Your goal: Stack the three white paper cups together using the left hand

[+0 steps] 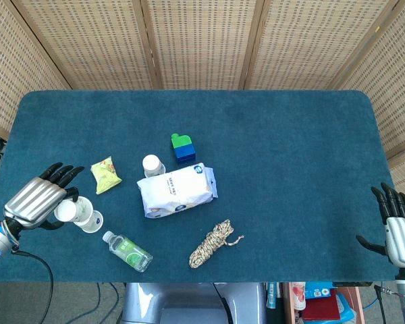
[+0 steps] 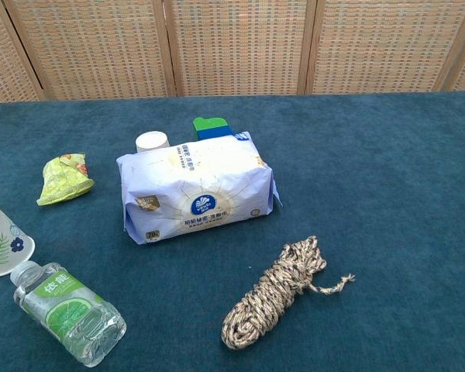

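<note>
your left hand (image 1: 34, 202) holds a cup (image 1: 66, 210) tilted, just above the upturned cup (image 1: 90, 220) by the bottle (image 1: 127, 250), likely to seat it there. the third cup (image 1: 152, 165) stands behind the wipes (image 1: 176, 191). your right hand (image 1: 398, 233) idles, fingers spread, empty.

We see the far cup (image 2: 152, 141) half hidden behind the wipes pack (image 2: 198, 194). Chest view crops the near cup (image 2: 1, 242) at its left edge. Right hand (image 1: 398, 233) is cut off in head view.
</note>
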`<state>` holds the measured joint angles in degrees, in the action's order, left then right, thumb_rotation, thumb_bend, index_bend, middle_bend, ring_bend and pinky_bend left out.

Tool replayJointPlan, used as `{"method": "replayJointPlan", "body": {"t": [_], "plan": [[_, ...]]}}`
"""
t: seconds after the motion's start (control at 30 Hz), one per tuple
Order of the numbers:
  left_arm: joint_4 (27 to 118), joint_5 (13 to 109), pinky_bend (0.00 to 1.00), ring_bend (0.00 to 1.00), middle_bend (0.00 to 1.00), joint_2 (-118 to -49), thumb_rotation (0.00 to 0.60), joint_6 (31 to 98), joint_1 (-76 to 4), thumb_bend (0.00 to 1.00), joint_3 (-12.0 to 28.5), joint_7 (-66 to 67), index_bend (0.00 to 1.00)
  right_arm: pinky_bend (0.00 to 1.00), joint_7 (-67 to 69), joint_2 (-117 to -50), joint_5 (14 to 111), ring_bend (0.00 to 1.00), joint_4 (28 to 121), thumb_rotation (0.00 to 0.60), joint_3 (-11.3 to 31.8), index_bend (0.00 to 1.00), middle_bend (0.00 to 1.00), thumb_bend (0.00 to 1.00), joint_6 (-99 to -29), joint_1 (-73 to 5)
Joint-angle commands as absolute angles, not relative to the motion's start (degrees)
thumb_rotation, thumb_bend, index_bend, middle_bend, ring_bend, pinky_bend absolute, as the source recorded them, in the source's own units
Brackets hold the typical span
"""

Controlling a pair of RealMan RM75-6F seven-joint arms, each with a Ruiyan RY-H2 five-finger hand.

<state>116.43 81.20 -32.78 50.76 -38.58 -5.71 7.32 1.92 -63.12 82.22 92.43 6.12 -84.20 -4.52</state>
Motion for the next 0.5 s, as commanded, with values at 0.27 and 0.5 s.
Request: {"method": "replayJointPlan", "body": {"t": [0.27, 0.5], "plan": [[106.9, 85.0, 0.0, 0.0, 0.0, -38.7, 0.6, 49.6, -34.3, 0.22, -6.9, 1.9, 0.53, 0.0, 1.1, -63.4, 82.4, 0.0, 92.6, 0.6, 5.9, 0.0, 0.0, 0.0, -84.1, -4.6], [103.1, 83.9, 0.0, 0.0, 0.0, -43.5, 0.6, 49.1, -34.1, 0.22, -5.0, 2.3, 0.53, 0.0, 1.4, -63.4, 82.2, 0.0, 92.4, 0.6, 6.1, 0.0, 0.0, 0.0, -84.1, -4.6]]}}
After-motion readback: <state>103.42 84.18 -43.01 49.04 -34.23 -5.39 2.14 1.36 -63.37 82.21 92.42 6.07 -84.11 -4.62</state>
